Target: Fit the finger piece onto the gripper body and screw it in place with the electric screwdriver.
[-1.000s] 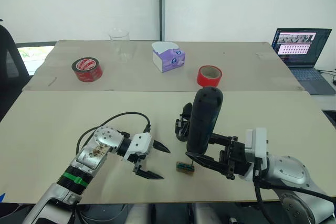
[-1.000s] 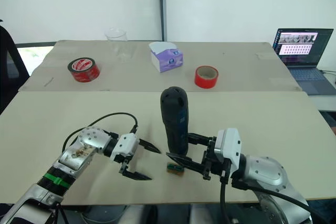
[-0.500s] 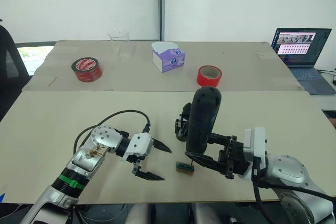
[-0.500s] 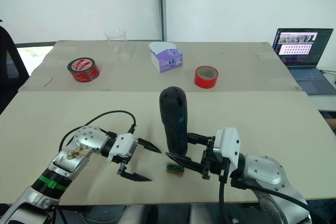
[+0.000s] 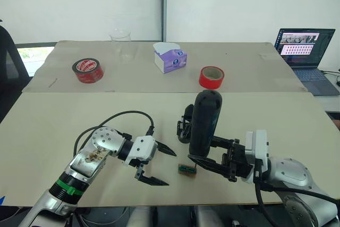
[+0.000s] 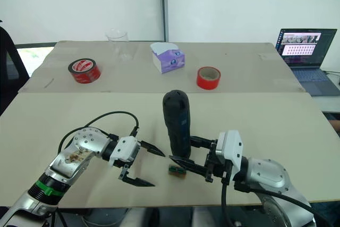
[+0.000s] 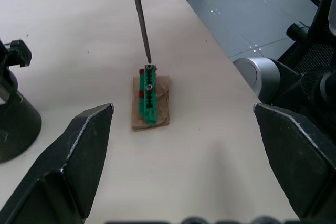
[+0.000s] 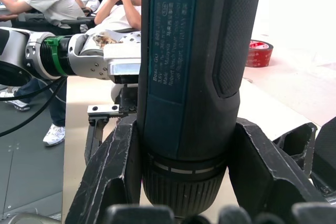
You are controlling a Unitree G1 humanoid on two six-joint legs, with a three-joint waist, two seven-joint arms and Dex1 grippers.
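- Two grippers sit low in the frame: the right gripper (image 5: 210,161), lower centre-right, has its jaws clamped on the upright electric screwdriver (image 5: 204,122); its label text is too small to read reliably.
- The left gripper (image 5: 162,167), lower centre-left, holds nothing, jaws spread wide.
- The screwdriver's bit touches the green tray (image 7: 149,99) on the tabletop (image 5: 64,120).
- The right gripper's body (image 5: 184,127) sits lower right of centre, to the right of the screwdriver.
- Both rolls of red tape (image 5: 88,70) lie in the upper part; the left one's white lettering is illegible.
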